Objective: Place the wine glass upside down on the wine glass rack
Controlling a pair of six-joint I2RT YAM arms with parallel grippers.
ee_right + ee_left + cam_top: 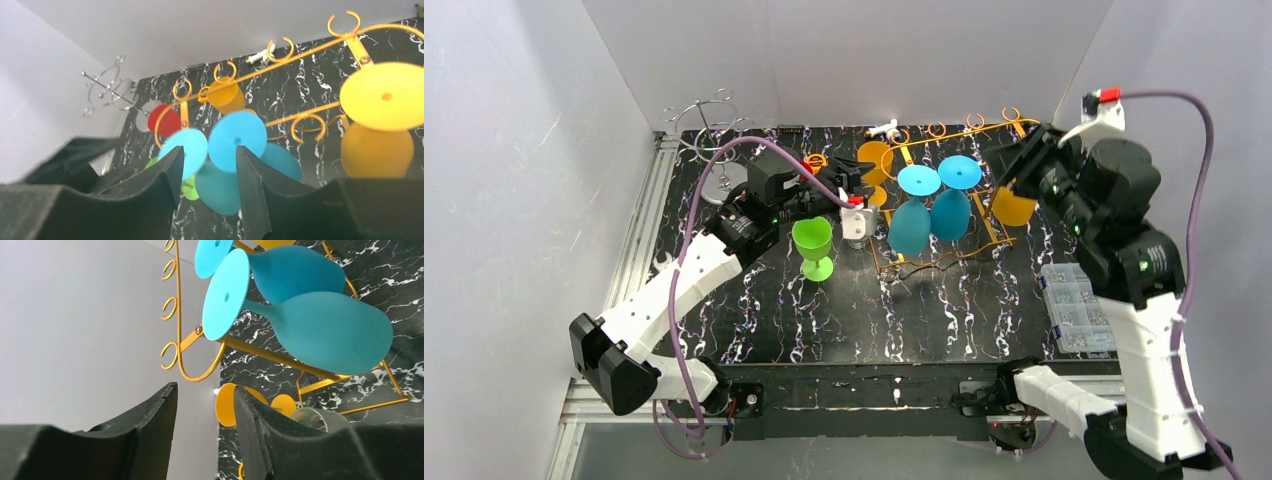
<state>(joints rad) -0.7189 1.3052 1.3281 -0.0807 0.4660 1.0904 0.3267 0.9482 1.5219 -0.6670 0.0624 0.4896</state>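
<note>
Black fingers (150, 425) of the left claw (205, 390) fill the bottom of the left wrist view. They are parted with nothing between them, so we call it released. Just past the tips we see an orange glass (227, 405) at the left end of the gold wine glass rack (177, 305). We cannot tell whether a finger touches it or whether it sits on a rail. Two blue glasses (330, 332) hang side by side on the rack's left rails, feet up, bowls down.

Same on the right claw (209, 150): parted, gap empty, released. It hovers by the rack's right end, near a yellow-orange glass (377, 150) that hangs upside down there, its foot on the rails. In the right wrist view the claw and that glass stand apart.

We see the green wine glass (812, 240) upright on the counter (844, 310), foot down. It is just left of the rack's near corner, right beside the left arm's wrist. It is not on the rack and not in either claw.

Also on the counter are a chrome wire stand (714, 125) in the far left corner, well apart from the gold rack, and a clear parts box (1074, 305) at the right edge, beside the right arm.
</note>
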